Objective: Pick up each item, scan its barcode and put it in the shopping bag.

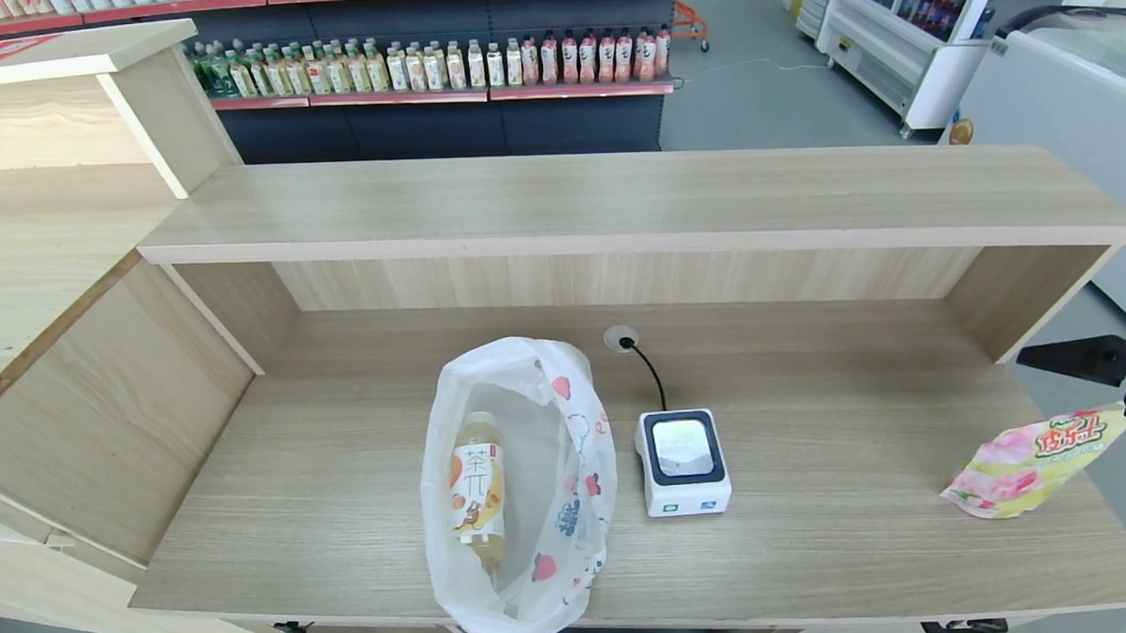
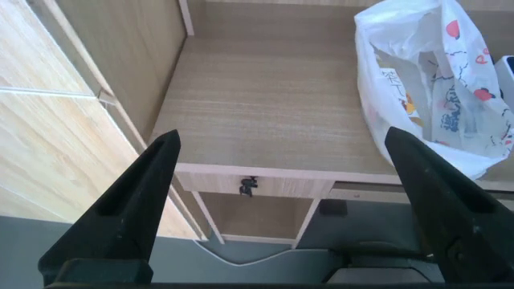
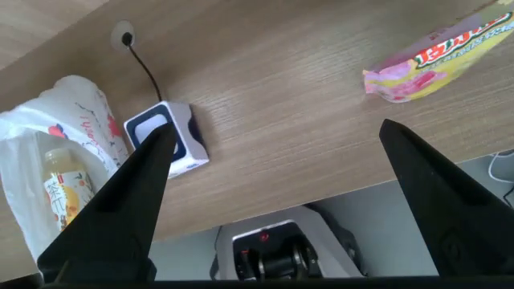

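A white plastic shopping bag with red and blue prints stands open at the counter's front middle. A yellow tea bottle lies inside it. Just right of the bag sits the white barcode scanner, window facing up. A pink and green snack pouch lies at the counter's right end, partly over the edge. My right gripper is open and held off the right end, above the pouch; one finger shows there. My left gripper is open, raised before the counter's front left, with the bag off to one side.
A raised wooden shelf runs along the back of the counter, with side walls at left and right. The scanner's black cable leads to a hole in the counter. Drink shelves and freezers stand in the room behind.
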### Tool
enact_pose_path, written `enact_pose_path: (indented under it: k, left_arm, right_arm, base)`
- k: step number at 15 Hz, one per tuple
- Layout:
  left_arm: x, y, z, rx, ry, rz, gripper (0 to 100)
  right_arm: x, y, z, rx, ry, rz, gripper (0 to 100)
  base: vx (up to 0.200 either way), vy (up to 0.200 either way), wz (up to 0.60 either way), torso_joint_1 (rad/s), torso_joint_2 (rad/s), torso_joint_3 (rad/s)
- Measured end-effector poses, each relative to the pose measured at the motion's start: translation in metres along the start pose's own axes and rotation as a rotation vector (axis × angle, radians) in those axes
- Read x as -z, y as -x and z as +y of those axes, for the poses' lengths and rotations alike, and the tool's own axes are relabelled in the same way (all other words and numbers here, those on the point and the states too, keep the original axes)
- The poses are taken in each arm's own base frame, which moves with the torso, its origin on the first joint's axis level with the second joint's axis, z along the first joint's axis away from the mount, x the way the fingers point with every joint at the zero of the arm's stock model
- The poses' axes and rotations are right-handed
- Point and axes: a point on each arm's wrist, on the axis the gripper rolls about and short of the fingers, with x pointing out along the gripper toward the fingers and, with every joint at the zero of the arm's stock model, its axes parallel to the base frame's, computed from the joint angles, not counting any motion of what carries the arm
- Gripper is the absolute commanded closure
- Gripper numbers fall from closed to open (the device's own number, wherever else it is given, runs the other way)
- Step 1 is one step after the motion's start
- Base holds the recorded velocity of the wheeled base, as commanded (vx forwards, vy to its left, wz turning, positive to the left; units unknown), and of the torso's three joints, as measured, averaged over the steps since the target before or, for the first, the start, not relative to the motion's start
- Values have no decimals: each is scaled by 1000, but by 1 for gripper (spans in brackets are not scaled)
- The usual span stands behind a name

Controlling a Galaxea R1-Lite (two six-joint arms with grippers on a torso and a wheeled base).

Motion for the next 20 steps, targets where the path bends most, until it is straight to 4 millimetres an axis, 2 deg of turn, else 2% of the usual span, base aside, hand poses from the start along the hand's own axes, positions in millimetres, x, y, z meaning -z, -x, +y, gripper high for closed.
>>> enact_pose_path:
  k: [8, 15, 18, 20]
  left_arm:
    - [0, 0, 0, 0, -6, 0, 0]
    - [0, 0, 0, 0, -4, 0, 0]
    - [0, 0, 0, 0, -3, -1, 0]
    - [0, 0, 0, 0, -2, 0, 0]
  right_arm:
    - [6, 6, 1, 2, -111, 54, 0]
    - [11, 16, 10, -70, -109, 73, 0]
    - [14, 19, 12, -67, -201, 107, 0]
    - [16, 30, 13, -38, -283, 171, 0]
  base:
    - [0, -200, 0, -1, 5, 2]
    - [0, -200, 0, 2, 2, 2]
    - [0, 0, 0, 0, 0, 0]
    - [0, 0, 0, 0, 0, 0]
